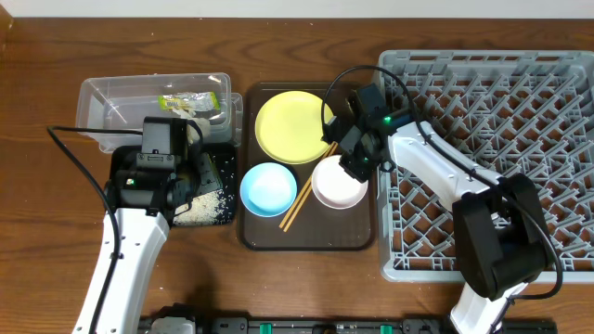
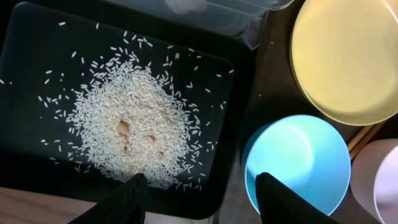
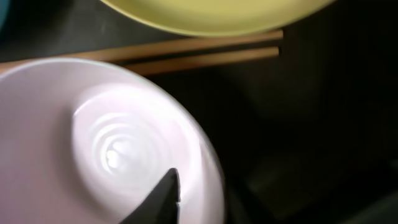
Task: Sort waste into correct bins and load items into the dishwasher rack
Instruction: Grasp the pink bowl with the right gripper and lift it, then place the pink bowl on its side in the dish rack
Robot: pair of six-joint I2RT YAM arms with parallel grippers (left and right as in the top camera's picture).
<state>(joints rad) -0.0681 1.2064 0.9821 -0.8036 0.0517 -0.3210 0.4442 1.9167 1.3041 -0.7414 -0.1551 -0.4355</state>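
My left gripper is open and hovers over the near edge of the black tray, which holds a pile of rice. The light-blue bowl is by its right finger. The clear tub holds the green-and-yellow wrapper. My right gripper is at the white bowl's rim, with one finger inside; the outer finger is lost in the dark. Chopsticks lie between that bowl and the yellow plate. The grey rack stands at the right. No cup is in view.
The plate, blue bowl, white bowl and chopsticks sit on a brown serving tray between the black tray and the rack. Bare wooden table lies in front.
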